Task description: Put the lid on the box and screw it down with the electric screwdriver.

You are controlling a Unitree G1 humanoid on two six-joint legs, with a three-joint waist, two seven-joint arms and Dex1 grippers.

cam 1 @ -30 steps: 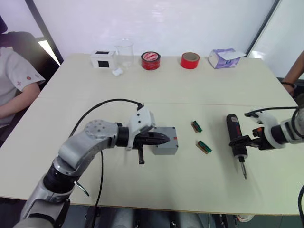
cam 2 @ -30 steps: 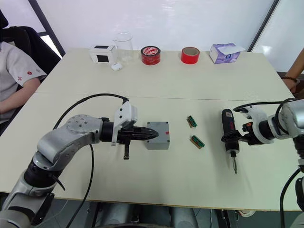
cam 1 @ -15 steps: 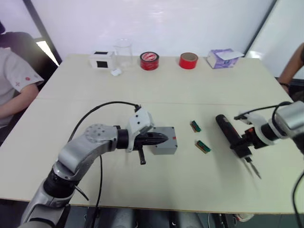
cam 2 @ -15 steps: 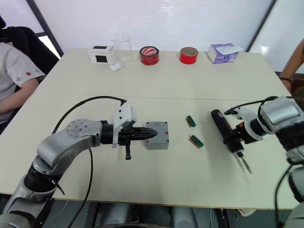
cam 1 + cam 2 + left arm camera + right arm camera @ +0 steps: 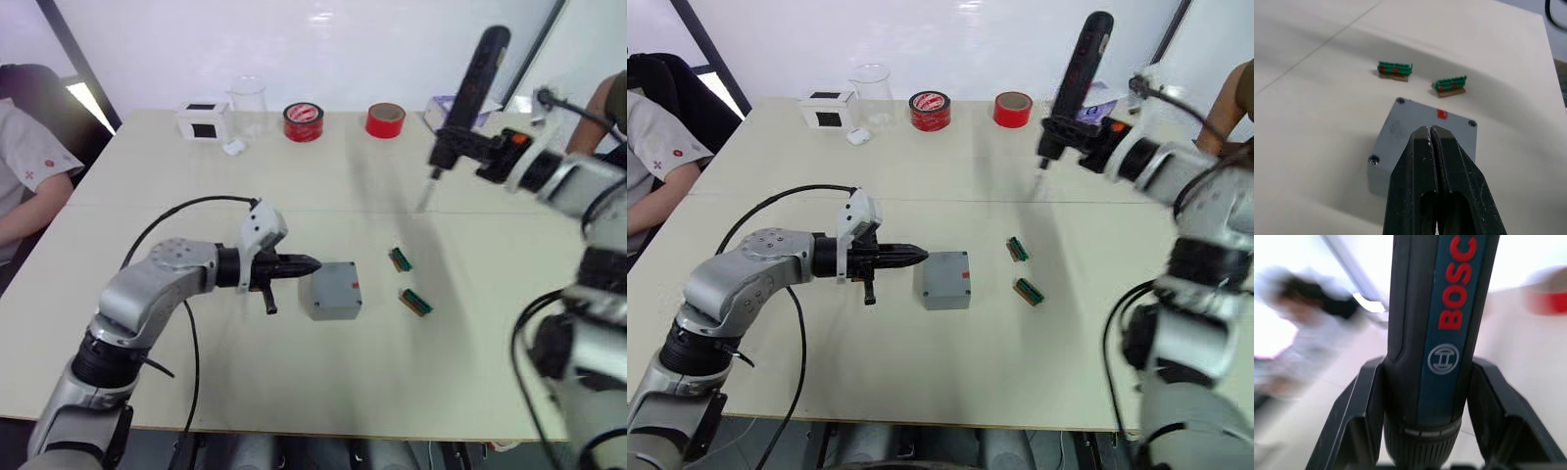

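Table [image 5: 196, 392]: box [image 5: 328, 305] mid-table, lid [image 5: 331, 284] already seated on top. Electric screwdriver [image 5: 468, 93] raised high, clenched in right gripper [image 5: 460, 147]. Left gripper [image 5: 302, 262] pinched empty, tips just beside box. Next: likely lower bit plumb onto corner hole, left bracing box. Left wrist view shows corner holes, red mark [image 5: 1442, 114].

My rig's two arms: silver-grey shells, white wrist housings, black fingers.

On the left arm [image 5: 157, 289] I see rounded silver-grey segments, a disc-shaped joint cap dotted with small screws, a black elbow collar, and a black cable looping to the white wrist housing [image 5: 260, 227]. The left gripper [image 5: 1431, 139] has tapered, matte black fingers [image 5: 1418, 161]. The right arm [image 5: 1176, 171] repeats this silver-and-white scheme with black cabling; the right gripper's [image 5: 1427, 401] fingers [image 5: 1354, 418] are angular black plates.
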